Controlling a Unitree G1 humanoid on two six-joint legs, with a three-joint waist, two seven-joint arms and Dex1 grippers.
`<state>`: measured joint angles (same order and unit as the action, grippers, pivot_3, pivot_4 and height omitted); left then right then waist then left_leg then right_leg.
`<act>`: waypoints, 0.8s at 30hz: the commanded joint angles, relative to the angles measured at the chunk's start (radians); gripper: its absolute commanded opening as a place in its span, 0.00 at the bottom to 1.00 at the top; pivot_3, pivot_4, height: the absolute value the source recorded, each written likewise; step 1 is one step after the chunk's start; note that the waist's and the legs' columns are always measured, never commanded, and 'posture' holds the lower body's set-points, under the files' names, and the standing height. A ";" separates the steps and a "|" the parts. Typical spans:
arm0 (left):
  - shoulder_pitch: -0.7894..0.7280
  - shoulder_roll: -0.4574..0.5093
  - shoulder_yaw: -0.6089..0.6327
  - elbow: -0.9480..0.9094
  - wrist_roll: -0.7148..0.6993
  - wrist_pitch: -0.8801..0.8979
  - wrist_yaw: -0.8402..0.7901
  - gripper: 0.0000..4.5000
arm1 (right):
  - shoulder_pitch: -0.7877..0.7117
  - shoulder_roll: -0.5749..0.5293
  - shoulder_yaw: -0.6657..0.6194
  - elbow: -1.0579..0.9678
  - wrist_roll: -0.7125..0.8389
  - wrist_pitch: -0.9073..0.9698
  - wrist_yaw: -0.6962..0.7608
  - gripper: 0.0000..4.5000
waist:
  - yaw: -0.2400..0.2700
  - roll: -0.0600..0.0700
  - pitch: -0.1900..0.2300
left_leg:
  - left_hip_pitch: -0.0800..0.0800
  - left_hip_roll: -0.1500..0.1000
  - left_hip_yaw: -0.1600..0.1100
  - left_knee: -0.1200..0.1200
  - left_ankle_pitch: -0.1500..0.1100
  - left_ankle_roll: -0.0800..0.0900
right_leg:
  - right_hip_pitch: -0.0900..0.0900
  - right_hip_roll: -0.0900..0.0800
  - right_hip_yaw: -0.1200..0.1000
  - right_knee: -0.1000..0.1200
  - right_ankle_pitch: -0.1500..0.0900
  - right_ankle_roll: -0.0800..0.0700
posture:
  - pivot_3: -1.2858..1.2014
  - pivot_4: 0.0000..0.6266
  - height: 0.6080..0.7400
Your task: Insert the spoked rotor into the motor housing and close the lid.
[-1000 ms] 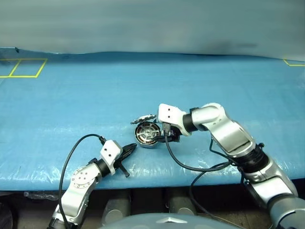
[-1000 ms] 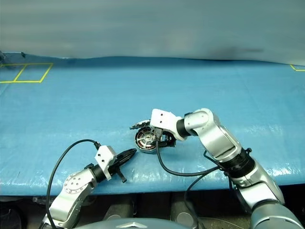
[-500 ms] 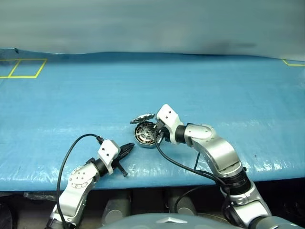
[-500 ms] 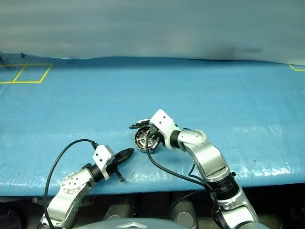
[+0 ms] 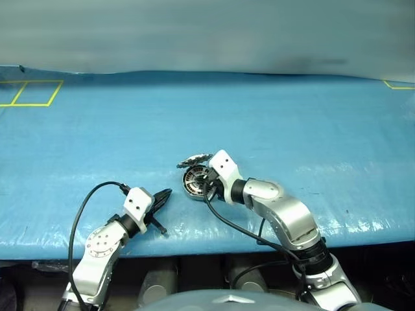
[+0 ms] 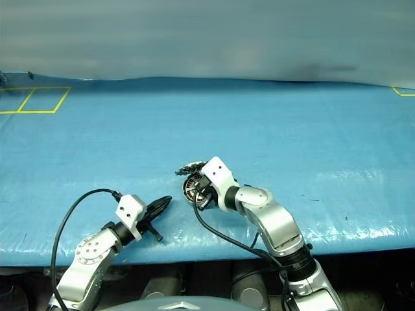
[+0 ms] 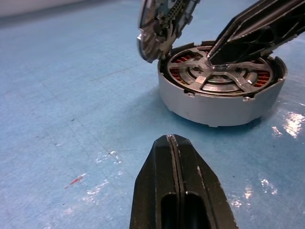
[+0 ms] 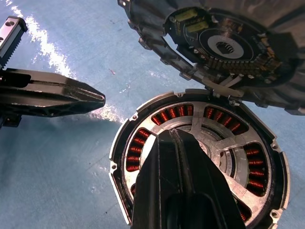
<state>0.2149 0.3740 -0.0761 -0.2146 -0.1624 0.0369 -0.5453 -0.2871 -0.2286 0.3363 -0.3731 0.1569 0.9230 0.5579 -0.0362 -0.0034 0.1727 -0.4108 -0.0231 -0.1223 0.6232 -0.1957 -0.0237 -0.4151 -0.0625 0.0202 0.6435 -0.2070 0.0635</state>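
In the left eye view, the motor housing (image 5: 195, 181) sits on the blue table cover (image 5: 292, 129) near the front edge, roughly at the middle. The lid (image 5: 194, 159) stands tilted up and open at the housing's far rim, touching it. The right gripper (image 5: 209, 186) reaches in from the right, its tips over the housing's open face. The left gripper (image 5: 165, 194) lies low over the cover to the left of the housing, apart from it, pointing toward it. A yellow taped square (image 5: 29, 92) marks the far left corner of the cover.

The right eye view gives the same layout: housing (image 6: 192, 188), raised lid (image 6: 189, 169), right gripper (image 6: 198, 193) on the housing and left gripper (image 6: 163, 203) beside it.

In the left wrist view, the left gripper (image 7: 174, 143) is clenched on nothing, its two fingers pressed flat together. Ahead of it stands the housing (image 7: 221, 98) with the spoked rotor (image 7: 214, 76) seated inside, copper windings showing between the spokes. The right gripper (image 7: 212, 56) rests its tip at the rotor's hub. The lid (image 7: 159, 24) leans up at the far rim.

In the right wrist view, the right gripper (image 8: 174, 135) is clenched too, holding nothing, its tip over the rotor (image 8: 209, 143) in the housing (image 8: 119, 152). The lid (image 8: 224, 47) shows its inner face with a circuit ring. The left gripper (image 8: 97, 98) points in from the side, clear of the housing.
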 commanded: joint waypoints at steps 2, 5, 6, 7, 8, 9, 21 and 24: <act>-0.043 -0.006 0.047 -0.082 -0.053 0.043 0.015 0.00 | 0.005 0.001 -0.002 -0.004 0.017 -0.025 -0.017 0.01 | 0.000 0.000 0.000 | 0.000 0.000 0.000 0.000 0.000 0.000 | 0.000 0.000 0.000 0.000 0.000 0.000 | 0.52 0.24 1.00; -0.078 0.001 0.071 -0.111 -0.072 0.088 0.023 0.00 | 0.010 0.005 -0.014 -0.009 0.030 -0.034 -0.028 0.01 | 0.000 0.000 0.000 | 0.000 0.000 0.000 0.000 0.000 0.000 | 0.000 0.000 0.000 0.000 0.000 0.000 | 0.52 0.24 1.00; -0.096 0.003 0.082 -0.119 -0.100 0.112 0.014 0.00 | 0.014 0.007 -0.020 -0.012 0.035 -0.036 -0.031 0.01 | 0.000 0.000 0.000 | 0.000 0.000 0.000 0.000 0.000 0.000 | 0.000 0.000 0.000 0.000 0.000 0.000 | 0.52 0.24 1.00; -0.107 0.005 0.090 -0.126 -0.121 0.131 0.007 0.00 | 0.017 0.007 -0.024 -0.015 0.038 -0.038 -0.033 0.01 | 0.000 0.000 0.000 | 0.000 0.000 0.000 0.000 0.000 0.000 | 0.000 0.000 0.000 0.000 0.000 0.000 | 0.52 0.24 1.00; -0.130 0.008 0.098 -0.127 -0.138 0.142 -0.001 0.00 | 0.023 0.008 -0.031 -0.021 0.049 -0.043 -0.031 0.01 | 0.000 0.000 0.000 | 0.000 0.000 0.000 0.000 0.000 0.000 | 0.000 0.000 0.000 0.000 0.000 0.000 | 0.52 0.24 1.00; -0.158 0.016 0.106 -0.126 -0.153 0.152 -0.012 0.00 | 0.030 0.007 -0.040 -0.030 0.063 -0.046 -0.026 0.01 | 0.000 0.000 0.000 | 0.000 0.000 0.000 0.000 0.000 0.000 | 0.000 0.000 0.000 0.000 0.000 0.000 | 0.52 0.24 1.00; -0.493 0.112 0.114 0.039 -0.262 0.225 -0.214 0.00 | 0.140 -0.060 -0.075 -0.152 0.171 -0.059 0.007 0.01 | 0.000 0.000 0.000 | 0.000 0.000 -0.001 0.001 0.000 0.000 | 0.001 0.001 0.000 0.000 0.000 0.000 | 0.52 0.24 1.00; -0.587 0.131 0.067 0.158 -0.220 0.216 -0.273 0.00 | 0.170 -0.071 -0.077 -0.173 0.185 -0.067 0.010 0.01 | 0.000 0.000 0.000 | 0.000 0.000 -0.001 0.001 0.000 0.000 | 0.002 0.001 0.000 0.000 0.000 0.001 | 0.52 0.24 1.00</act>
<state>-0.3406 0.4931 0.0061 -0.0930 -0.3999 0.2596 -0.7868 -0.1205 -0.3021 0.2685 -0.4927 0.3143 0.8803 0.5614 -0.0365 -0.0037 0.1729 -0.4107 -0.0234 -0.1230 0.6250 -0.1955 -0.0235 -0.4133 -0.0611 0.0201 0.6433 -0.2067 0.0642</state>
